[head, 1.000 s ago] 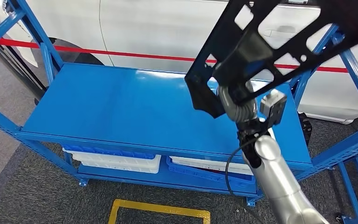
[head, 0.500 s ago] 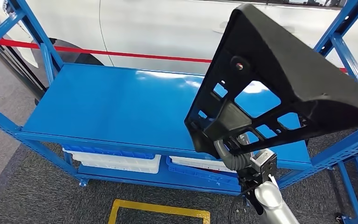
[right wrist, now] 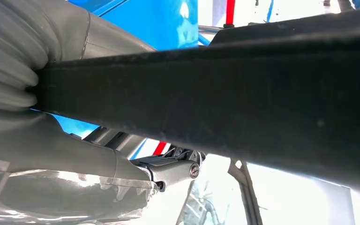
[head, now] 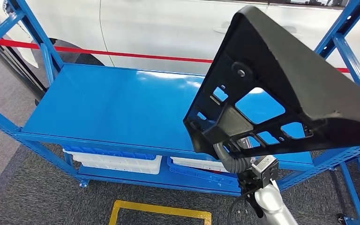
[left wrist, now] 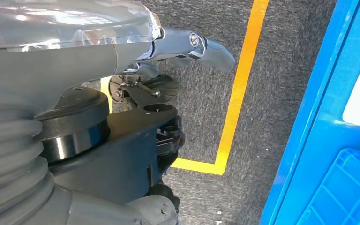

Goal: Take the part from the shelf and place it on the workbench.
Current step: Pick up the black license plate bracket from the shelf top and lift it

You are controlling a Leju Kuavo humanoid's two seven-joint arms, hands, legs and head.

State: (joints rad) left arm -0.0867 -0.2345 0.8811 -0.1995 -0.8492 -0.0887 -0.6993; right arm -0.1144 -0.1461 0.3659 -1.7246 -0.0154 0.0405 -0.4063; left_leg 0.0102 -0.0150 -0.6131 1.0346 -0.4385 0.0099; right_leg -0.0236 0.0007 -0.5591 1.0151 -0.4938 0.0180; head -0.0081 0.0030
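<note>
One part [head: 286,79], big black plastic panel w/ cutouts, held up in the air over the right end of the blue shelf [head: 122,108], tilted, broad face toward head cam. Vs 0.5 s ago: part sits slightly lower, right arm lower in frame; vs 1 s ago the part has flipped from cutout frame up near the top edge to this lower, closer pose. Shelf, car, tape unchanged, cam steady.

Left to right: red tape line [head: 122,54] across the white car [head: 159,23] behind the shelf. Shelf top deck bare blue. Lower deck: white bin [head: 117,162] w/ blue rim at left, contents can't tell; flat blue crate [head: 206,173] beside it to the right, contents hidden. Yellow floor marking [head: 159,211] on grey carpet in front.

Right hand [head: 232,152] under the part's lower edge, gripping it; in right wrist view the dark bar of the part [right wrist: 225,93] runs across the hand [right wrist: 75,154], fingers below it.

Left hand [left wrist: 122,93] hangs over carpet near yellow line [left wrist: 239,89], holds nothing, fingers apart.
</note>
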